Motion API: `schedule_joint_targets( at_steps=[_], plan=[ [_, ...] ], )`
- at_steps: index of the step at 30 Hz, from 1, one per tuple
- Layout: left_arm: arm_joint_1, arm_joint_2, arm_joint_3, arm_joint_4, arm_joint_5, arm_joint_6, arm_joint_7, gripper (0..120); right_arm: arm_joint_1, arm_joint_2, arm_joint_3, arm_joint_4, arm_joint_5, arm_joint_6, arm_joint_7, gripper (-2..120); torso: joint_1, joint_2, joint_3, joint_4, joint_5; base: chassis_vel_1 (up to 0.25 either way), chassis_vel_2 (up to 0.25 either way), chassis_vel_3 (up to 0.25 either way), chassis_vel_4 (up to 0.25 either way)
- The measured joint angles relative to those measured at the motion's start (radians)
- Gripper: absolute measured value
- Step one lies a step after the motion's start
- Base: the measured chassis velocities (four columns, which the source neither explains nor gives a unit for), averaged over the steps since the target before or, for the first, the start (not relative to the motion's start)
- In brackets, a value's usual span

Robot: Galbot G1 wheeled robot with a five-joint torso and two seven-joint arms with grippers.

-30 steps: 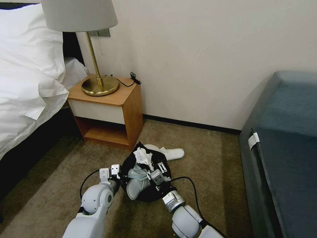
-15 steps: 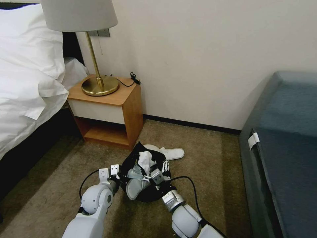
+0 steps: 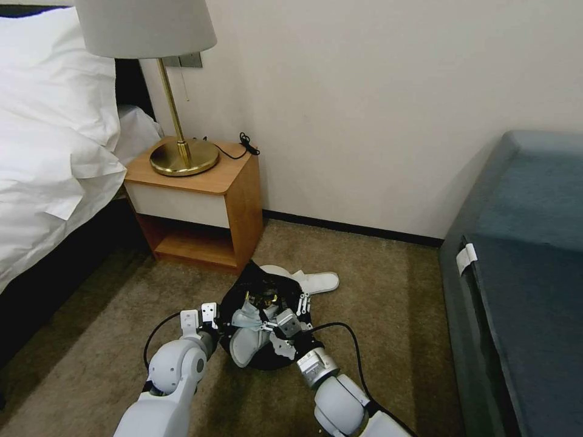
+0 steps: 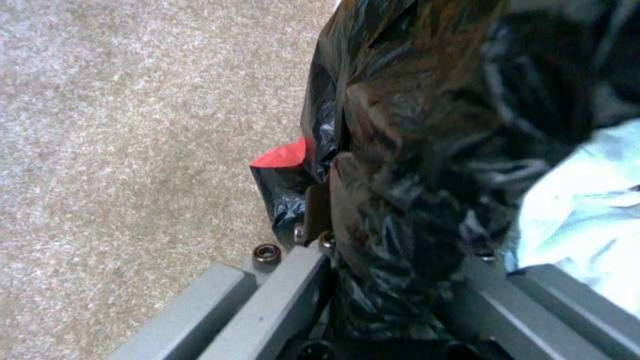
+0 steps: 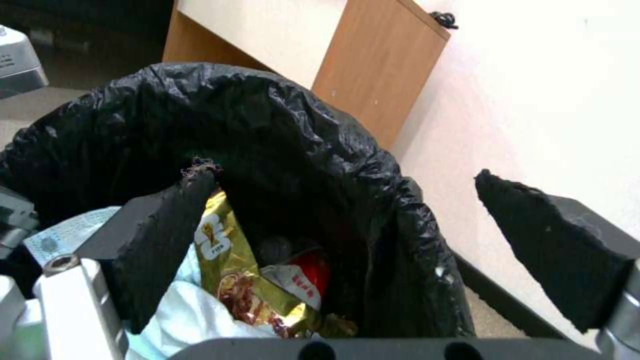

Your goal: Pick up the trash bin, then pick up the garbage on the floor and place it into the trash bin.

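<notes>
Trash bin (image 3: pixel 262 325) sits low over the carpet between the two arms, just in front of the nightstand (image 3: pixel 200 203), black liner crumpled around its mouth.

Head view: left pincer (image 3: pixel 214 325) at the bin's left rim, holding it. Right pincer (image 3: pixel 285 325) over the mouth, at its right side, empty. One white slipper (image 3: pixel 246 340) lies inside the bin, toe toward the robot. The second white slipper (image 3: pixel 316 281) is on the floor just behind the bin. A second ago a crumpled white tissue stood up in the right pincer above the mouth; half a second ago it was lower; now it is in the bin just below the pincer, dropped in, and the fingers have let go. The bin, the left arm and the floor slipper have not shifted.

Left wrist view: left pincer (image 4: pixel 387 280) pinches the liner and rim between its grey fingers (image 4: pixel 280 300). A red scrap (image 4: pixel 283 155) peeks beside the liner. Carpet below.

Right wrist view: right pincer (image 5: pixel 373 235) spread wide, black pads (image 5: pixel 167 235) apart, nothing between them. Below, a gold snack wrapper (image 5: pixel 233 270), a red packet (image 5: pixel 313 272) and pale slipper fabric.

Judgement, step in hand: release is done, so lift the right pincer straight up, clear of the liner's folds, so a pad does not snag the plastic. Keep the left grip steady and the mouth level. The floor slipper is the likely next pick.
</notes>
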Motion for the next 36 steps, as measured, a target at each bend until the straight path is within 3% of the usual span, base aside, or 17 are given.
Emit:
schedule_joint_targets(
  at_steps=[21, 36],
  plan=[
    [0.027, 0.009, -0.012, -0.01, 0.003, -0.001, 0.0, 0, 0.129, 0.023, 0.076, 0.127, 0.068, -0.065, -0.001, 100, 0.0, 0.0, 0.0, -0.0002, 0.0, 0.0, 0.0, 0.0, 0.0],
    [0.052, 0.025, -0.026, -0.027, -0.007, -0.001, 0.0, 0, 0.139, -0.029, 0.158, 0.173, 0.156, -0.075, 0.022, 100, 0.0, 0.0, 0.0, 0.0, 0.0001, 0.0, 0.0, 0.0, 0.0]
  ],
)
